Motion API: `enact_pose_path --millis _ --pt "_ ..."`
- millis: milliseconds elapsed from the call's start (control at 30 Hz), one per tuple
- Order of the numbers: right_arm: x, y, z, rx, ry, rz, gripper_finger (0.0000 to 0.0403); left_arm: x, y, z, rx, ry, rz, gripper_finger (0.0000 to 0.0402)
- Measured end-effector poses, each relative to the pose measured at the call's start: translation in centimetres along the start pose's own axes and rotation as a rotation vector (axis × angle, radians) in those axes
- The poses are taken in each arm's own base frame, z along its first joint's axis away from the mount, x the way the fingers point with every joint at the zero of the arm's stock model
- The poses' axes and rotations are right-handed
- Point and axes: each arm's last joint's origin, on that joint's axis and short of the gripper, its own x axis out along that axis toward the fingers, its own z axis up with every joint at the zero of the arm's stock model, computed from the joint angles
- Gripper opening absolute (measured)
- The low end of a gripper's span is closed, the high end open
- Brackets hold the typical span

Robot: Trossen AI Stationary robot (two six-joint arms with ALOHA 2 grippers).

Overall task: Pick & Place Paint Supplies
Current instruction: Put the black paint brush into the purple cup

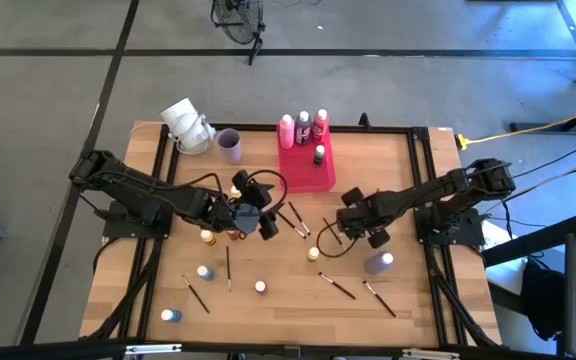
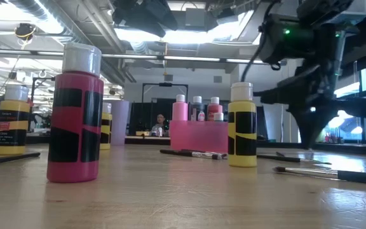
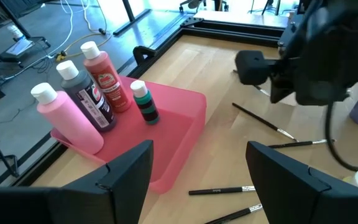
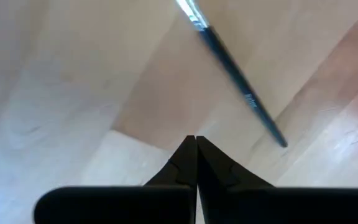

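From overhead, your left gripper (image 1: 266, 222) sits near the centre of the pale wooden table (image 1: 148, 250), at about 7 o'clock from the pink-red rectangular tray (image 1: 306, 170). Four bottles stand in that tray: a pink one (image 1: 286, 130), a dark one (image 1: 303, 127), a red one (image 1: 321, 124) and a small green one (image 1: 319, 155). A lilac cup (image 1: 230, 145) stands at 9 o'clock from the tray. Your right gripper (image 1: 336, 232) is at 5 o'clock from the tray, low over the wood. Thin dark paintbrushes (image 1: 336, 286) and small capped bottles (image 1: 204, 272) lie scattered across the near half of the table, and a purple bottle (image 1: 379, 263) lies at 5 o'clock from the right gripper.

At table height you see a tall pink-red bottle with black label bands (image 2: 75, 114) close up, a yellow one (image 2: 242, 127) farther off, and the tray behind them at 12 o'clock.

Through the left wrist camera, the fingers (image 3: 126, 171) stand wide apart with nothing between them, the tray just ahead.

Through the right wrist camera, the fingers (image 4: 185, 158) are pressed together, empty; one dark paintbrush (image 4: 241, 93) lies on the wood just beyond their tips, not touching.
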Motion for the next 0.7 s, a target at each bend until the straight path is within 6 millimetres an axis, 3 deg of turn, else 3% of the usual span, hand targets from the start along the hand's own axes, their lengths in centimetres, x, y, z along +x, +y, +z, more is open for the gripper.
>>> enact_pose_path --millis 700 --pt "-2.8 -1.5 1.2 0.087 0.000 -0.064 0.0000 1.2 -0.9 -1.1 0.069 0.038 0.018 0.0253"
